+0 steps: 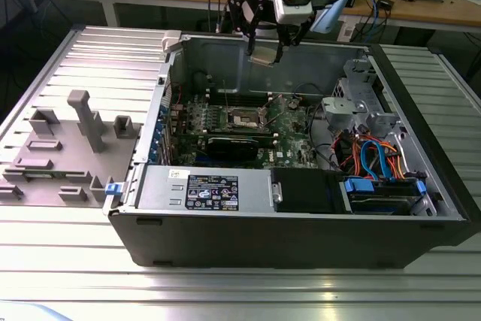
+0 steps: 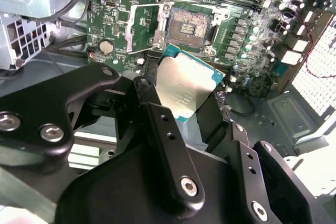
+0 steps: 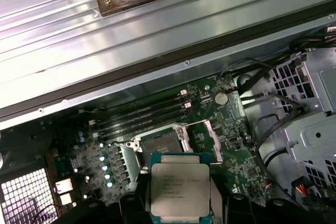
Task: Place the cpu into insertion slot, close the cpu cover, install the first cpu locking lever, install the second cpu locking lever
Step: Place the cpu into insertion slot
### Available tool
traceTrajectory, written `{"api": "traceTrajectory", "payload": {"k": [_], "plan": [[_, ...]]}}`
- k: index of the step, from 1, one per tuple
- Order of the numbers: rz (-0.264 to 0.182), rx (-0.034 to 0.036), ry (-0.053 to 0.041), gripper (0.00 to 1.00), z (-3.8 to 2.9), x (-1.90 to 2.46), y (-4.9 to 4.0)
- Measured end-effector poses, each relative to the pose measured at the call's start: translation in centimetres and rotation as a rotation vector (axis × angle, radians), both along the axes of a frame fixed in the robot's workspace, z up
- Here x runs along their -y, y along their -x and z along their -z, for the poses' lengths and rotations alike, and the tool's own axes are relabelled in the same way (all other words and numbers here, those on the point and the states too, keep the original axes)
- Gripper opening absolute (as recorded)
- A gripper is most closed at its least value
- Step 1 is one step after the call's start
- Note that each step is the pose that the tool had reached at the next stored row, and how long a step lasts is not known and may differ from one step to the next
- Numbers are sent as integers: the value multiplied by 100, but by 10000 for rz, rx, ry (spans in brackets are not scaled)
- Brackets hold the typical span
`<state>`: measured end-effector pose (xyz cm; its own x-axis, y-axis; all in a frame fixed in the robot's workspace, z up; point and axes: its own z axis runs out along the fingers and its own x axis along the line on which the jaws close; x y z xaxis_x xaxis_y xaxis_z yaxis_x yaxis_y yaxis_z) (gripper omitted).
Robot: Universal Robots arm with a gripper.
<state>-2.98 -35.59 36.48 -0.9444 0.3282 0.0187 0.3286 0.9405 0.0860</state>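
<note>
Silver-grey on top with a green edge, the cpu [image 3: 180, 190] sits between the black fingers [image 2: 164, 129] of the gripper [image 1: 264, 49], and its metal face shows in both wrist views. The jaws are clenched on two opposite edges of the cpu, and nothing else touches it. In the exterior view the gripper hangs high over the far side of an open computer case [image 1: 301, 238]. It is well clear of the green circuit board [image 1: 294, 131] on the case floor, so the cpu is in the air and not yet in place.

On that board lies the bare insertion slot [image 2: 189, 27], a dark square with a silvery rim. In the second wrist view it lies beyond the held cpu and apart from it. The cpu cover [image 2: 130, 27] is swung open just beside the insertion slot, with green board showing through its square cut-out. Dark memory strips [image 3: 142, 114] run side by side near the insertion slot. In the exterior view a long black card [image 1: 237, 146] lies across the board on the near side of the insertion slot. The case rests on a ribbed metal table [image 1: 225, 291]. A grey plastic fixture [image 1: 75, 148] lies on the table toward the exterior view's left.
</note>
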Motion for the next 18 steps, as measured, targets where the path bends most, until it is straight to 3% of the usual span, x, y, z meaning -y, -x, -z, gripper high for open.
{"api": "traceTrajectory", "payload": {"k": [5,10,18], "plan": [[605,0,3,54,1,0,0],[940,0,3,54,2,0,0],[1091,0,2,54,2,0,0]]}}
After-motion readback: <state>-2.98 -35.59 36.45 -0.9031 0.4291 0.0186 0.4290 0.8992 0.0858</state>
